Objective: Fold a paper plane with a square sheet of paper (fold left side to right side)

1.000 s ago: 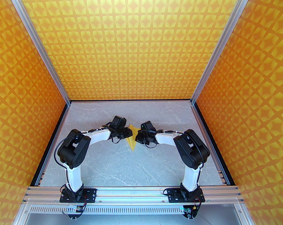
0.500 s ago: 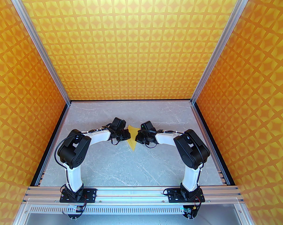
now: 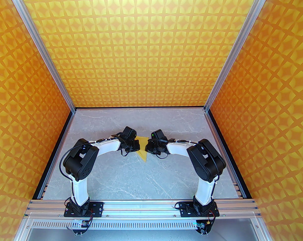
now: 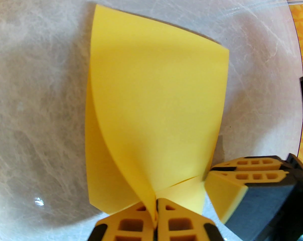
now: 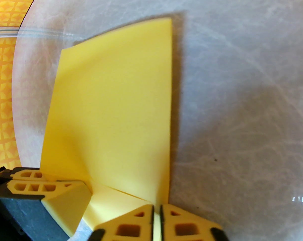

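the square sheet of paper (image 4: 154, 97) sits mid-tabletop (image 3: 131, 182), partly lifted and bowed between the arms. left pincer (image 4: 156, 215) and right pincer (image 5: 157, 217) are each clamped on its edge. it looks featherlight, floppy and easily creased, so i'd pinch it gently at the corners.

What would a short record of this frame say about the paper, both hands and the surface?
paper: plain bright-yellow square sheet of paper, curved over itself, not pressed flat
left hand: shut on the sheet
right hand: shut on the sheet
position: sheet between the two hands, mid-table
surface: grey marbled tabletop
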Robot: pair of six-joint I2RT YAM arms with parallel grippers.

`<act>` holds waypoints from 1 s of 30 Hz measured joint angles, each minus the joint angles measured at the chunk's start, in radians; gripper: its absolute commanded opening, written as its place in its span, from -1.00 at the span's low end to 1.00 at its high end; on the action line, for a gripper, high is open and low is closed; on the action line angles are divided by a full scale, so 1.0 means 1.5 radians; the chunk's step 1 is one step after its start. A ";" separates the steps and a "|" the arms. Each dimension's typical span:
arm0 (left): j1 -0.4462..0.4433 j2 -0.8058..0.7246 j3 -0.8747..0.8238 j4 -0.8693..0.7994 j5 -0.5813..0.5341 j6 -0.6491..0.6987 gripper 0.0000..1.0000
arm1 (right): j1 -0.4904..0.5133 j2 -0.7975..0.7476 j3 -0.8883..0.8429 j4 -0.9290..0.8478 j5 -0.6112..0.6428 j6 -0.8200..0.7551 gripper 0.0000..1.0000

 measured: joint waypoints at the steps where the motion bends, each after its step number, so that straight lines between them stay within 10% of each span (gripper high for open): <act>1: 0.000 0.000 0.000 -0.002 0.000 0.000 -0.82 | 0.000 -0.005 -0.003 0.000 0.004 0.000 -0.75; 30: -0.001 0.000 0.012 -0.021 -0.005 0.002 -0.59 | -0.001 0.023 -0.007 0.045 -0.029 0.011 -1.00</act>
